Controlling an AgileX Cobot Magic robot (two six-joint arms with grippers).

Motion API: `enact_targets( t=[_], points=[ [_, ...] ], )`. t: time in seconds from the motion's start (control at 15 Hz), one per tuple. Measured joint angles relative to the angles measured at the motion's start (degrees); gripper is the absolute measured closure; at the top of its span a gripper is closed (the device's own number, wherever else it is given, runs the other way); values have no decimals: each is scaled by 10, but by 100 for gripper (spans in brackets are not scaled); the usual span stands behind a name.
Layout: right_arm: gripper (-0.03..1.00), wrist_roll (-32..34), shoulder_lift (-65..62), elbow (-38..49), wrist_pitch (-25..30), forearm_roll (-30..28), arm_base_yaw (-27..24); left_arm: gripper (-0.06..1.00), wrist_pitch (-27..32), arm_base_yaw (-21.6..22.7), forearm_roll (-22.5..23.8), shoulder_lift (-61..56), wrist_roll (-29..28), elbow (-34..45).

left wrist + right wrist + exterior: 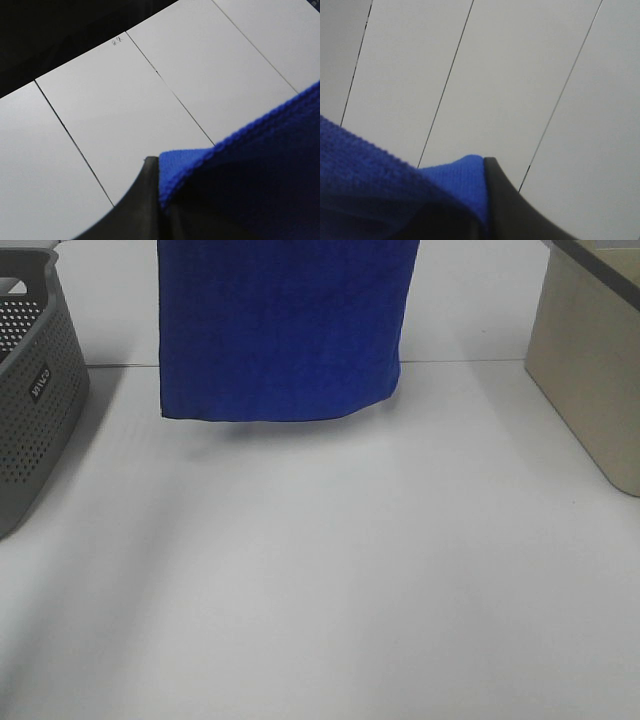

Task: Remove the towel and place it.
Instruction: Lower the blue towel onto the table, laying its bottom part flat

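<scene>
Above white bench [320, 590], hung lengthwise straight down from left and right jaws, both clenched on upper corners of blue towel [285, 330], hem just clear.

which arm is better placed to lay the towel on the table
Neither alone: the left fingers and right fingers each grip the hanging towel at its top, so both should probably lower it together onto the table.

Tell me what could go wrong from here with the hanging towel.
1. The left end effector and right end effector seem to pinch only the edge of the towel, so it could slip free.
2. Its hem hangs low over the table and may bunch when lowered.
</scene>
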Motion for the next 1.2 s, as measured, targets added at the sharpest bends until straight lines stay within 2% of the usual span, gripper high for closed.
enact_targets(
  t=[0.2, 0.47, 0.73, 1.2],
  points=[
    [95, 0, 52, -45, -13, 3, 0, 94, -1, 0, 0, 68, 13, -84],
    [95, 0, 83, -73, -30, 3, 0, 94, 3, 9, 0, 128, 31, -150],
    [95, 0, 104, -75, -29, 4, 0, 94, 9, 22, -8, 133, 12, -160],
    [95, 0, 106, -75, 22, 4, 0, 94, 109, 22, -11, 135, -15, -160]
  ],
)
